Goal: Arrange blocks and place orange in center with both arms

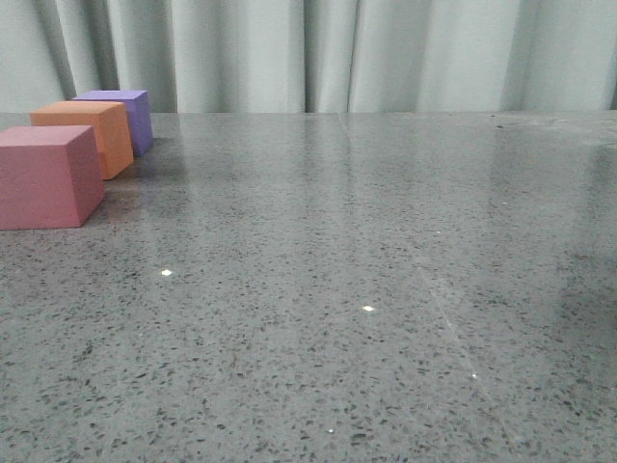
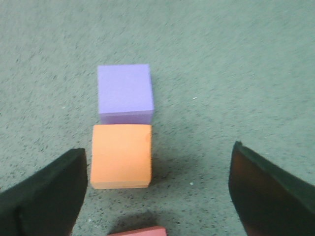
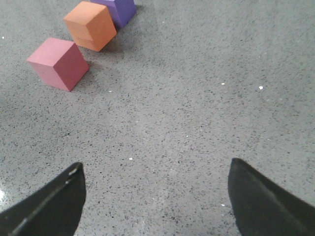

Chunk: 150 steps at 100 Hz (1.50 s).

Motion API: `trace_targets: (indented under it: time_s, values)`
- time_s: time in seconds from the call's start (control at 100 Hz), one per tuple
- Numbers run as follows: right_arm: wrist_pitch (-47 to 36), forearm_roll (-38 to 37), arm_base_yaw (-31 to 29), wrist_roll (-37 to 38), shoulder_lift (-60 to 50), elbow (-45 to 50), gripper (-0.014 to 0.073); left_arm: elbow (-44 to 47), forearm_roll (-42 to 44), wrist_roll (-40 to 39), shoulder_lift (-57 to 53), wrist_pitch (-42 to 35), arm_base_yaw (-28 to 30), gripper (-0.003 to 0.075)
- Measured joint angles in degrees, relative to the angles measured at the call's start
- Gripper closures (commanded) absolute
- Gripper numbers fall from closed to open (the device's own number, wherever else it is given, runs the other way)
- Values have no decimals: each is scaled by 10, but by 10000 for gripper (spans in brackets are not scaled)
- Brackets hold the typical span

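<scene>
Orange cube (image 1: 87, 135): matte, foam-like, on the far left of the grey speckled table (image 1: 366, 289), the middle member of a three-cube row running near to far.

Purple cube (image 1: 123, 118): farthest in the row, directly behind the orange cube; the left wrist view shows the two very close, though whether their faces touch cannot be told.

Pink cube (image 1: 48, 176): nearest in the row, at the left edge of the front view, standing apart from the orange cube with a narrow strip of table between them in the right wrist view. Only its top edge shows in the left wrist view.

Left gripper (image 2: 157, 196): above the row, both dark fingers spread wide and holding nothing. The orange cube appears just inside one fingertip (image 2: 59, 187), with the pink cube's edge between the two fingers.

Right gripper (image 3: 156, 201): over bare table, well apart from the cubes, fingers spread wide and holding nothing.

Backdrop: pale pleated curtain (image 1: 386, 53) along the table's far edge.
</scene>
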Motion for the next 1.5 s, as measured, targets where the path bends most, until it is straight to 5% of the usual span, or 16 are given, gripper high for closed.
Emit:
trace_targets:
  time_s: [0.3, 0.64, 0.69, 1.5]
  values:
    - [-27, -5, 0, 0, -89, 73, 67, 127, 0, 14, -138, -77, -29, 202]
    - [-38, -5, 0, 0, -142, 121, 661, 263, 0, 16, -280, -169, -46, 720]
    - [-38, -5, 0, 0, -146, 122, 723, 283, 0, 17, -299, -176, -46, 738]
    - [-81, -27, 0, 0, -291, 213, 715, 596, 6, 30, -603, -310, -46, 739]
